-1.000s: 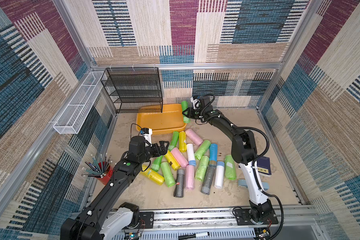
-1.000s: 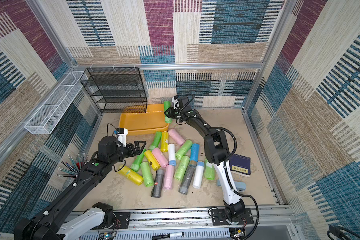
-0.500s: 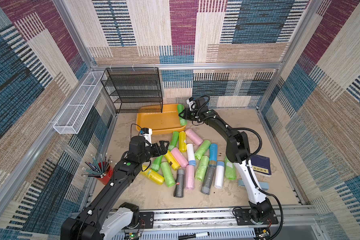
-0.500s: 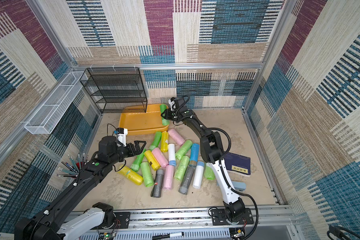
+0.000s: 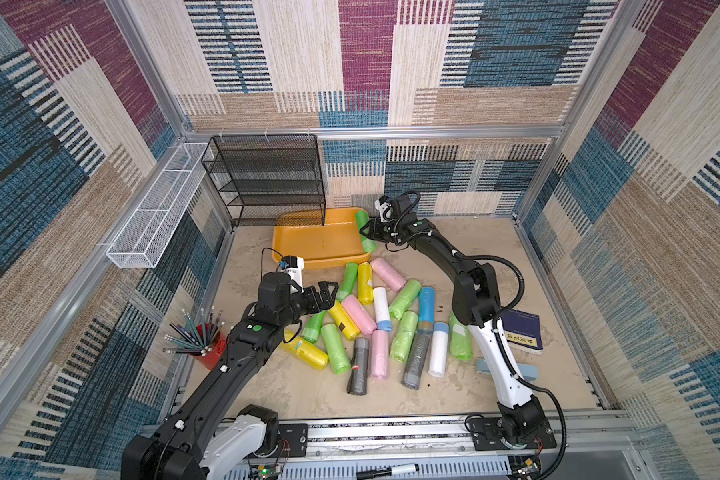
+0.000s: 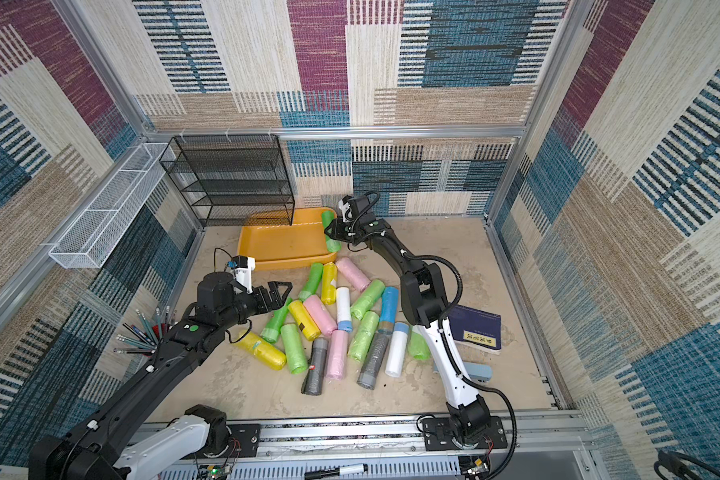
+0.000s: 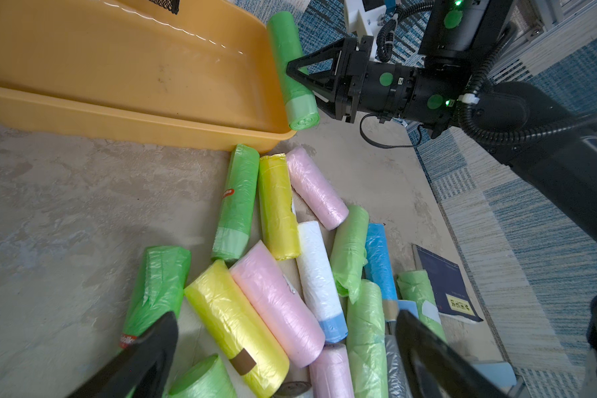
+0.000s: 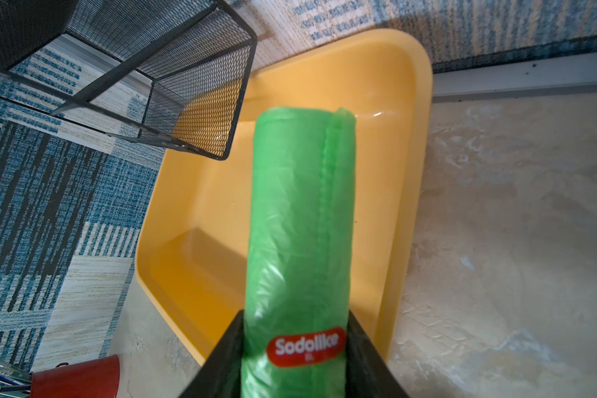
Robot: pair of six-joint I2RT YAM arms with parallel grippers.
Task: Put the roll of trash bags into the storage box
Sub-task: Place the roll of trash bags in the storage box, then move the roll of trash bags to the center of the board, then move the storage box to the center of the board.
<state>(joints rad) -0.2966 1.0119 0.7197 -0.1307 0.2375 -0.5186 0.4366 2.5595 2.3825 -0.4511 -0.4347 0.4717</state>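
Observation:
A green roll of trash bags (image 8: 300, 224) with a red "Sodolike" label sits between my right gripper's (image 8: 295, 344) fingers, which press it on both sides. In both top views the roll (image 5: 362, 218) (image 6: 329, 218) lies along the right end of the orange-yellow storage box (image 5: 308, 245) (image 6: 279, 245), just over its right wall, with the right gripper (image 5: 370, 233) reaching in from the right. The left wrist view shows the roll (image 7: 292, 69) held above the box's (image 7: 118, 69) right wall. My left gripper (image 5: 329, 291) (image 7: 286, 320) hangs open and empty over the pile's left side.
Several loose rolls (image 5: 375, 320) in green, yellow, pink, white, blue and grey lie in front of the box. A black mesh rack (image 5: 267, 178) overhangs the box's back left. A white wire basket (image 5: 154, 216), a red pencil cup (image 5: 208, 345) and a blue book (image 5: 520, 332) flank the table.
My right arm has moved the green roll slightly down and leftward over the box's right wall, and its jaws have eased slightly. The left arm has stayed put.

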